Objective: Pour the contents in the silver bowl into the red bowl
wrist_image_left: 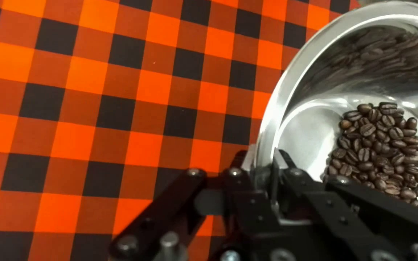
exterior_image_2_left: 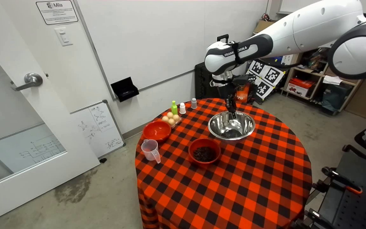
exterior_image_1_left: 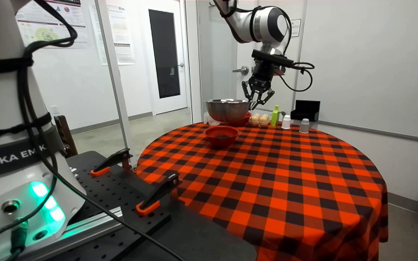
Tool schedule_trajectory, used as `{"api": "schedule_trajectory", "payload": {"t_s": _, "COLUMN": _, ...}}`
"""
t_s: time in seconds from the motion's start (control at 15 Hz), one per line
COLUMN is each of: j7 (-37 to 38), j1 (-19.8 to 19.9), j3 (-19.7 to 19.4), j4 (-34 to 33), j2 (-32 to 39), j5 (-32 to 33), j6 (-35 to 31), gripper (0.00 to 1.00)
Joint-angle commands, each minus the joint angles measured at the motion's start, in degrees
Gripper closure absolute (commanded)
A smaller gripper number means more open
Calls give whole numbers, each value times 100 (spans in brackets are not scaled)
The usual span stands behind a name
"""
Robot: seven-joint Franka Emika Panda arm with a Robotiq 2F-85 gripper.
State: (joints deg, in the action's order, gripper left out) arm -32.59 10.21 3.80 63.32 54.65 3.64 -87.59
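Observation:
My gripper (wrist_image_left: 264, 163) is shut on the near rim of the silver bowl (wrist_image_left: 285, 87), one finger inside it and one outside. Coffee beans (wrist_image_left: 379, 152) lie on the bowl's bottom in the wrist view. Held above the table, the silver bowl (exterior_image_1_left: 227, 112) looks nearly level in an exterior view. A red bowl (exterior_image_2_left: 203, 142) with dark contents stands on the table close by, beside and below the silver bowl (exterior_image_2_left: 219, 127). Farther off, another red bowl (exterior_image_2_left: 157, 130) shows no contents; the silver bowl partly covers it in an exterior view. No red bowl is distinct in the wrist view.
A clear measuring jug (exterior_image_2_left: 150, 149) stands beside the farther red bowl. Several eggs (exterior_image_2_left: 171, 119), a green bottle (exterior_image_2_left: 174, 108), a white cup (exterior_image_2_left: 182, 108) and a grey cup (exterior_image_2_left: 193, 103) line the table's far edge. Black clamps (exterior_image_1_left: 160, 192) sit by the robot's base.

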Motion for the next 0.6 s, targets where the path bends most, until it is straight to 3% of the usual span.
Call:
{"api": "schedule_trajectory", "payload": {"t_s": 0.0, "j7": -167, "j1": 388, "j3": 28, "j4": -156, "j2": 194, "j5": -435, "j6": -94, "gripper": 98}}
{"api": "schedule_trajectory", "payload": {"t_s": 0.53, "j7": -64, "j1": 1053, "j3": -140, "j4": -146, "j2": 632, "j5": -719, "j6": -1269, "gripper": 98}}
